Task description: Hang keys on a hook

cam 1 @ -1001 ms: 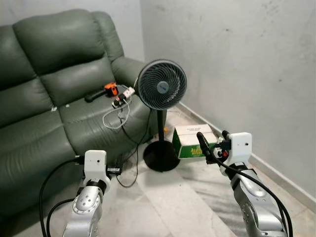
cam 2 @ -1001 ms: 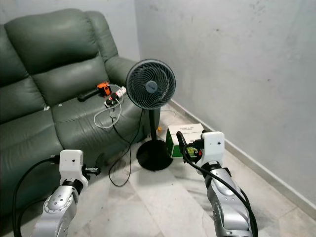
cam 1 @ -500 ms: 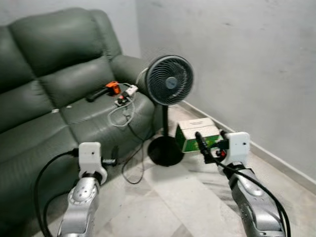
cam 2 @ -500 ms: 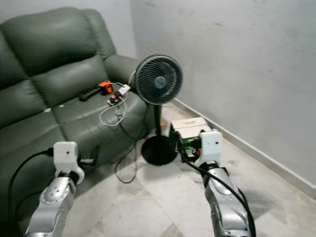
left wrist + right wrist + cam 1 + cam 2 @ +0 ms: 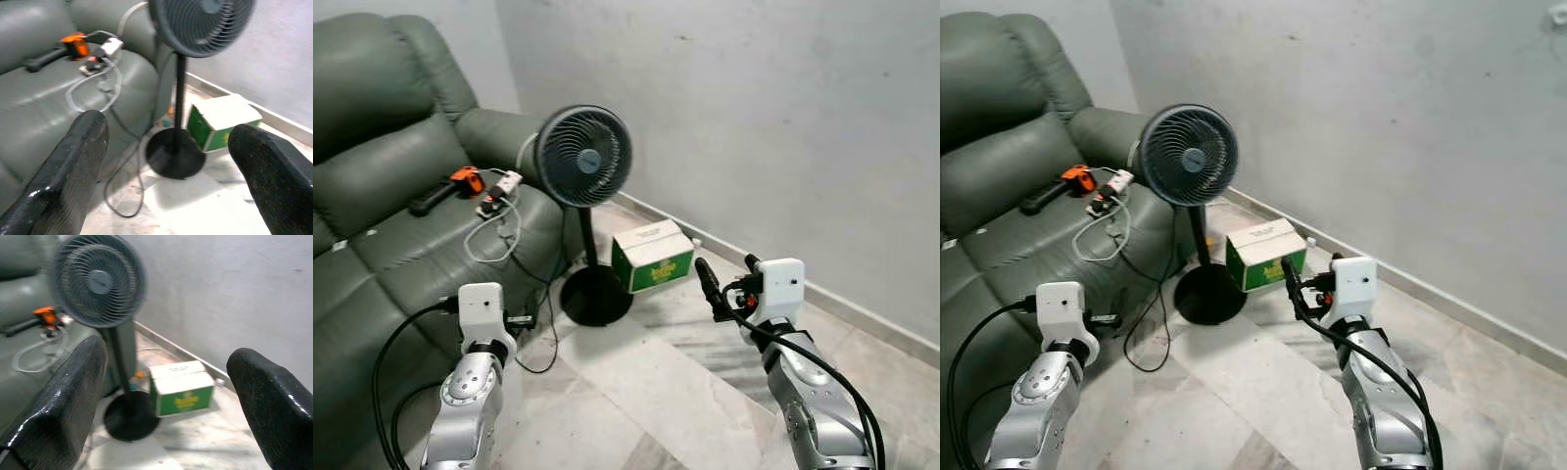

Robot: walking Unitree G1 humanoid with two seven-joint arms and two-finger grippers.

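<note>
Silver and black, the two arms were raised in front of the robot's body over a pale marble floor [image 5: 656, 392]. The left tool [image 5: 166, 176] had its glossy black fingers [image 5: 73, 171] spread wide with nothing between them, and the right tool [image 5: 161, 406] was just as wide open and empty. Keys and hook could not be made out anywhere, so which arm was nearer to them, or which way they lay, could not be judged; the task seemed to be at the searching stage.

Just ahead stood a black fan [image 5: 582, 157], a round grille on a thin pole with a flat disc foot. Beside its foot lay a green and white carton [image 5: 653, 257], close to the grey plastered wall [image 5: 754, 108]. To the robot's left was a dark green leather sofa [image 5: 372, 127], smooth and padded. On its seat lay a white power strip [image 5: 504, 183] with a looped cable, and an orange and black tool-like thing [image 5: 460, 179] beyond it.
</note>
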